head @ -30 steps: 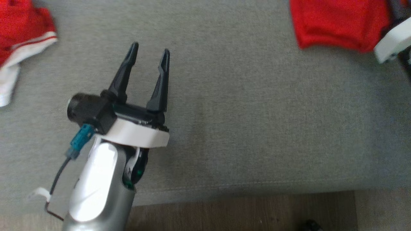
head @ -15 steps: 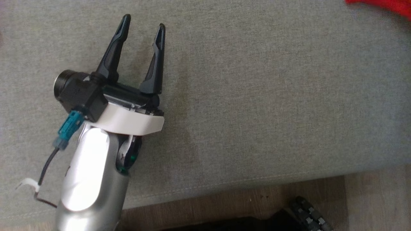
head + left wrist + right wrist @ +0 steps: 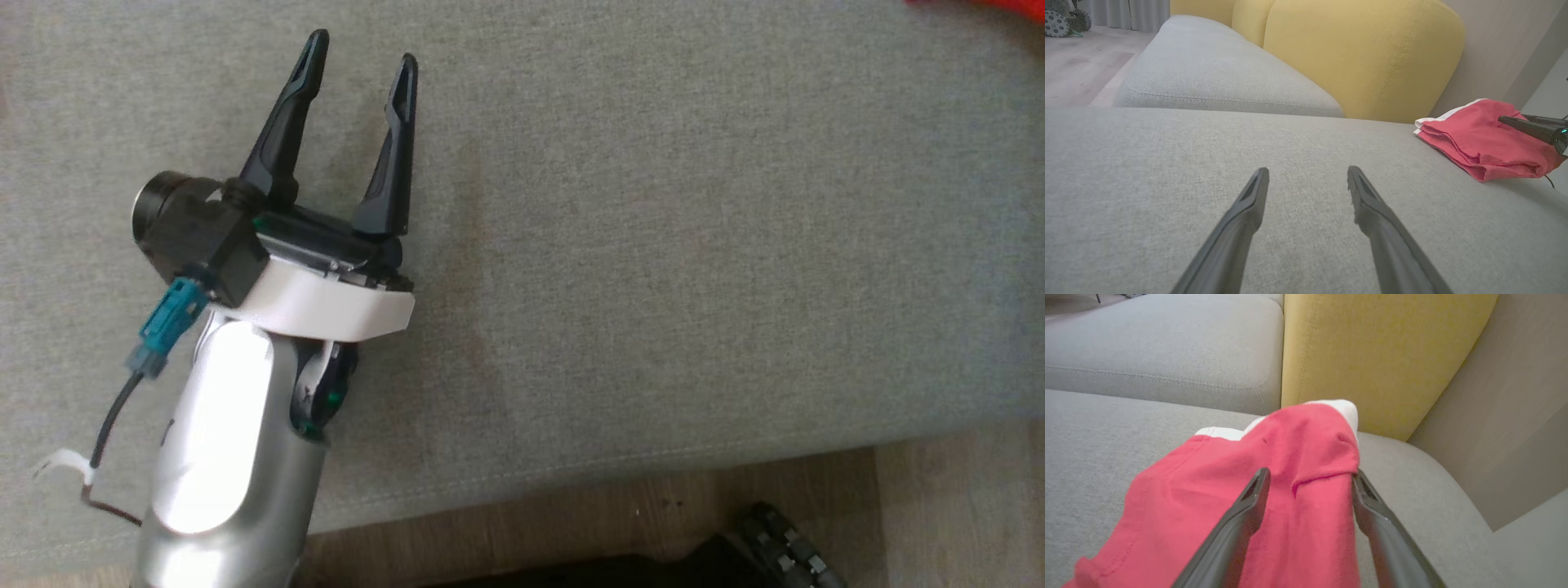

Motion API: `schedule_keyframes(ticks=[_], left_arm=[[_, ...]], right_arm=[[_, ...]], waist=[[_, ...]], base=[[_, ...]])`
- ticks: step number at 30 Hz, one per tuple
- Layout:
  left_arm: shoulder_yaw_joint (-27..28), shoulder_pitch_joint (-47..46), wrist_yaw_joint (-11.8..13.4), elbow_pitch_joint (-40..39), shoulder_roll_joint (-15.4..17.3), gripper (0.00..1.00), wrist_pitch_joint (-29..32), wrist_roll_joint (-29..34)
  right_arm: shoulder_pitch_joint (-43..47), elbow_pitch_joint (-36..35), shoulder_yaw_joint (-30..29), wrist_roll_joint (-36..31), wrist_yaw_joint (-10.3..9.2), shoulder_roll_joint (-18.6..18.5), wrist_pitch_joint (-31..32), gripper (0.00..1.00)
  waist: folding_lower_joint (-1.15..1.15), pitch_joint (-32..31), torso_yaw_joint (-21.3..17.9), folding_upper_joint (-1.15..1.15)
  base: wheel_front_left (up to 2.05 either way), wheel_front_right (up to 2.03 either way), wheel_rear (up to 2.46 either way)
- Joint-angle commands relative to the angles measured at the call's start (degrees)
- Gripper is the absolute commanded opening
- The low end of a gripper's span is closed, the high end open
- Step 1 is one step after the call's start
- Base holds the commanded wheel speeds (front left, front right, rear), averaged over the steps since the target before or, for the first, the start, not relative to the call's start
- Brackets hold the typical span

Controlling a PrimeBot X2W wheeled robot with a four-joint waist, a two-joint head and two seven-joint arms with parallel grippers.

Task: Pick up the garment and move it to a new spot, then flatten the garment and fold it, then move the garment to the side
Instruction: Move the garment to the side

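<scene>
My left gripper hangs over the bare grey seat, on its left part and near the front edge. Its fingers are spread wide with nothing between them, and in its wrist view they point across the empty cushion toward the yellow backrest.

The garment, red with a white trim, lies folded at the far right end of the seat, close to the backrest. From my head it is a red sliver at the far right corner.

My right gripper is over the garment. Its fingers stand well apart and a raised ridge of the red cloth sits between them. The cloth touches the inner side of the right finger, but nothing is pinched.

Wooden floor runs along the near edge of the seat.
</scene>
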Motion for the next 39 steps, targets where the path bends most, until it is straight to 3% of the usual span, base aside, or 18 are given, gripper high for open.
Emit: schedule_keyframes(ticks=[1, 8, 20, 24, 31, 39], left_arm=[[1.6, -0.5, 0.2, -1.7, 0.5, 1.00, -0.3, -0.5], [1.0, 0.7, 1.4, -1.4, 0.5, 1.00, -0.3, -2.8], [1.7, 5.8, 3.9, -1.0, 0.5, 1.00, -0.3, -6.0], [1.8, 7.5, 4.7, -1.0, 0.5, 1.00, -0.3, -6.6], [1.8, 11.1, 5.9, -0.6, 0.5, 1.00, -0.3, -8.7], [2.5, 14.5, 5.8, 0.4, 0.5, 1.00, -0.3, -8.1]], right_arm=[[0.5, -2.7, -0.1, -1.3, 0.26, -1.0, -0.9, 1.00], [1.4, -6.8, -0.4, -10.5, 0.26, -0.6, -4.3, 1.00], [10.1, -14.2, 2.1, -6.0, 0.26, 10.9, -4.8, 1.00], [14.8, -17.3, 2.9, -6.5, 0.26, 12.5, -7.5, 1.00], [23.9, -20.8, 0.9, -6.8, 0.26, 18.9, -11.1, 1.00], [32.5, -21.6, -0.5, -10.4, 0.26, 24.5, -14.0, 1.00]], waist=[[0.00, -1.0, 0.4, 0.00], [0.00, -6.0, 1.8, 0.00], [0.00, -16.8, 5.5, 0.00], [0.00, -19.6, 7.1, 0.00], [0.00, -23.4, 8.9, 0.00], [0.00, -26.1, 9.3, 0.00]], base=[[0.00, 0.00, 0.00], [0.00, 0.00, 0.00], [0.00, 0.00, 0.00], [0.00, 0.00, 0.00], [0.00, 0.00, 0.00], [0.00, 0.00, 0.00]])
